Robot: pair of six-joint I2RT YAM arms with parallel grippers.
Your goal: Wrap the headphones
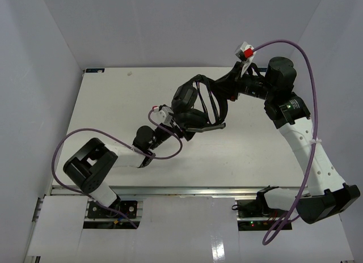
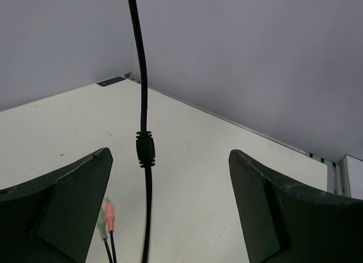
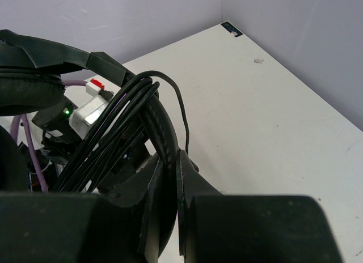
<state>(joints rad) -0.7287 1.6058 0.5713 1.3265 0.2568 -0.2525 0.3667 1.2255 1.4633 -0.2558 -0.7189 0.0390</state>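
On the left, our left gripper [image 2: 169, 156] stands spread wide and pinches nothing. The thin glossy cable [image 2: 142, 76] hangs between its fingers, a stubby moulded joint partway down, with pink and green plugs [image 2: 108, 217] beside the left finger. We judge it is placed to catch this loose tail. In the middle, the headphones [image 1: 195, 107] sit above the matte white table [image 1: 108, 98]. On the right, our right gripper [image 3: 170, 178] clamps the smooth curved headband [image 3: 68, 58], where cable loops lie bundled, steadying it for winding.
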